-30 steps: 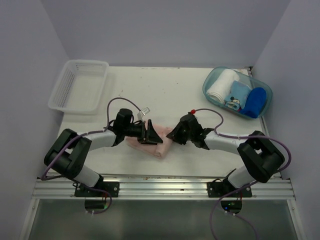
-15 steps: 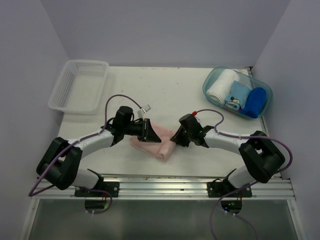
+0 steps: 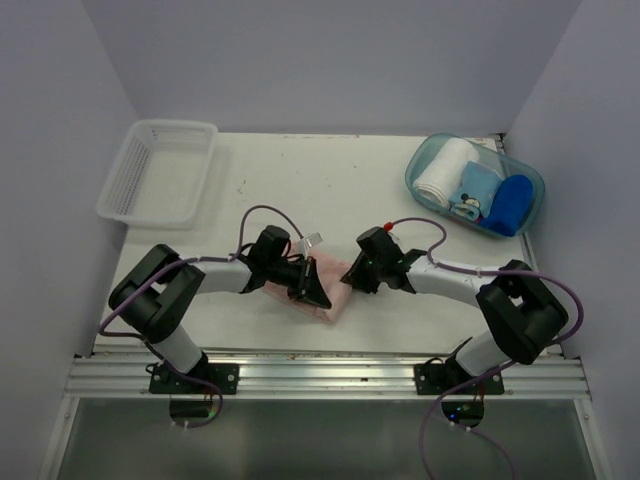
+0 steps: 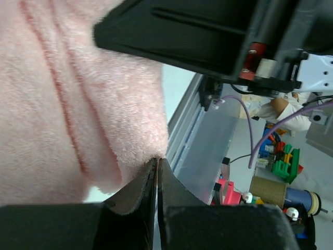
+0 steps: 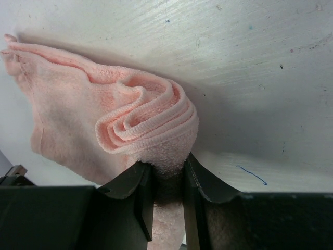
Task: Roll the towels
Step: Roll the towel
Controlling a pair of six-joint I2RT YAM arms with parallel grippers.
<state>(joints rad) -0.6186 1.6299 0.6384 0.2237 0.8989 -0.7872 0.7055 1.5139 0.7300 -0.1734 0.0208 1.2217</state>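
The pale pink towel (image 3: 336,282) lies near the table's front middle, between both grippers. Its right end is rolled into a spiral (image 5: 140,120), and my right gripper (image 5: 166,169) (image 3: 352,278) is shut on that roll from above. My left gripper (image 3: 318,295) is at the towel's near right corner. Its jaws stand shut, with the tips (image 4: 157,162) against the fluffy edge of the pink towel (image 4: 62,104). The royal blue towel (image 3: 511,203) sits rolled in the clear tub at the back right, away from both grippers.
The clear tub (image 3: 412,182) also holds a white towel roll (image 3: 442,172) and a light blue printed cloth (image 3: 470,197). A white mesh basket (image 3: 122,180) stands at the back left. A metal rail (image 3: 320,375) runs along the table's near edge.
My left gripper has moved right and nearer, to the towel's near corner, and its jaws have closed. The right gripper keeps its grip and has barely moved.
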